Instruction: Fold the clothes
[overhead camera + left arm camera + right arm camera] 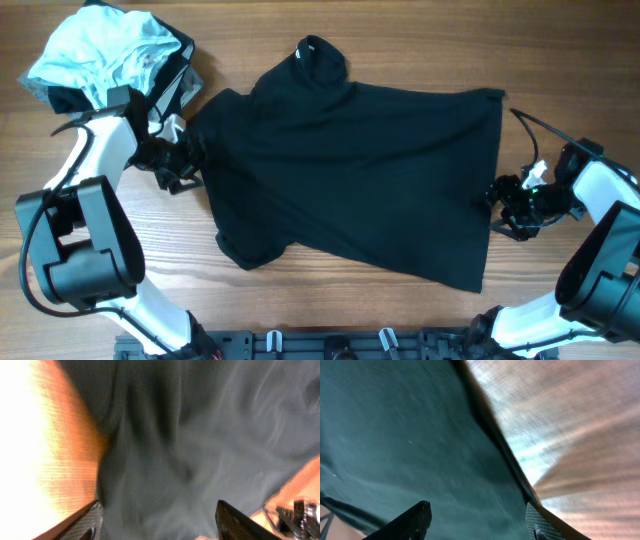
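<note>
I counted one black shirt [360, 170] and one garment pile [100, 50] at the far-left corner of the desk [300, 305]. Only the wrist views showed the left fingers [85, 522] and right fingers [415, 517] apart over fabric.

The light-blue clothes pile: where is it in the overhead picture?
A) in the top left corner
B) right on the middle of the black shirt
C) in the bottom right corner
A: the light-blue clothes pile sits in the top left corner, off to the left of the black shirt, which is spread across the middle.
</note>
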`<state>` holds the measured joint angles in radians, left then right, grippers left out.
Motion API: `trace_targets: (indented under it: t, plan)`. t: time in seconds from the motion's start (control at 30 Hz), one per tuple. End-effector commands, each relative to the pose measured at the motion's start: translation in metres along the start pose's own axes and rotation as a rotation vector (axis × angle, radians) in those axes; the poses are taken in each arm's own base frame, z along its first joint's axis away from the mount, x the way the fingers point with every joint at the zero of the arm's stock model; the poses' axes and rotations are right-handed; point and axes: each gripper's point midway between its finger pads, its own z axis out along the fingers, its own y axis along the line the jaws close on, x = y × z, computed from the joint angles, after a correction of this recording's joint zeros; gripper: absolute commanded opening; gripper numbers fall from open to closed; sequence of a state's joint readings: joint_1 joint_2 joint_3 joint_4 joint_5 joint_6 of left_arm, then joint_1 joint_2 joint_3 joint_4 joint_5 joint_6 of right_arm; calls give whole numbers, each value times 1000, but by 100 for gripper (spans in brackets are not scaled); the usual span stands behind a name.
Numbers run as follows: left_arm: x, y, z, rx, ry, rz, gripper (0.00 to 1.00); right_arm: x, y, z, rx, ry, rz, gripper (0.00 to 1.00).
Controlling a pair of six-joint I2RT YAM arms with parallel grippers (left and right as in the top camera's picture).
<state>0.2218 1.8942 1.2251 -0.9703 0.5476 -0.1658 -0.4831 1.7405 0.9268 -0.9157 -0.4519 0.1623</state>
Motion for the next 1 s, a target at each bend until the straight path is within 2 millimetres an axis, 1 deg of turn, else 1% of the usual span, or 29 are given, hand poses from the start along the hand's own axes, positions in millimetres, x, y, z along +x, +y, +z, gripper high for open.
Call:
trace_targets:
  t: [0.0, 0.03, 0.1, 0.17, 0.23, 0.3, 0.33, 0.4, 0.47, 0.53, 0.6, 0.63, 0.67, 0.7, 0.77, 0.87, 0.9, 0.97]
  plan:
    - [29, -5, -1, 35, 119, 123, 64, -7, 17, -3, -67, -38, -64, 65]
    - [38, -6, -3, 46, 150, 135, 61, -10, 20, -4, -81, -45, -71, 65]
    - [57, -18, -11, 116, 203, 202, 52, -14, 29, -10, -112, -65, -91, 66]
    - [68, -28, -26, 145, 197, 245, 52, -16, 37, -21, -133, -94, -110, 69]
    - [72, -36, -42, 143, 143, 286, 53, -15, 45, -35, -145, -136, -134, 71]
    - [76, -41, -63, 104, 58, 315, 56, -4, 51, -51, -150, -161, -147, 72]
    - [78, -41, -71, 74, 23, 317, 57, 4, 52, -56, -148, -159, -144, 72]
    - [80, -31, -86, -28, -50, 267, 59, 21, 42, -62, -88, -136, -83, 71]
    - [87, -19, -95, -104, -101, 158, 60, 34, 25, -63, 3, -117, -6, 70]
    - [97, -12, -88, -110, -78, 97, 57, 37, 21, -60, 14, -104, 15, 70]
    - [106, -1, -73, -119, -34, 44, 56, 41, 18, -56, 15, -90, 55, 69]
    - [114, 10, -54, -129, 4, 0, 55, 44, 17, -53, 13, -79, 68, 69]
    - [119, 17, -42, -134, 23, -32, 55, 45, 16, -50, 12, -73, 74, 70]
    - [123, 22, -32, -134, 39, -62, 56, 46, 15, -48, 12, -71, 77, 69]
    - [138, 26, -7, -95, 92, -106, 55, 47, 13, -44, 12, -70, 79, 69]
    - [153, 33, 13, -100, 129, -115, 50, 44, 13, -44, 10, -80, 74, 69]
    - [154, 37, 21, -120, 125, -115, 48, 43, 13, -44, 9, -83, 73, 69]
    - [153, 47, 27, -178, 98, -134, 45, 44, 14, -44, 9, -82, 75, 69]
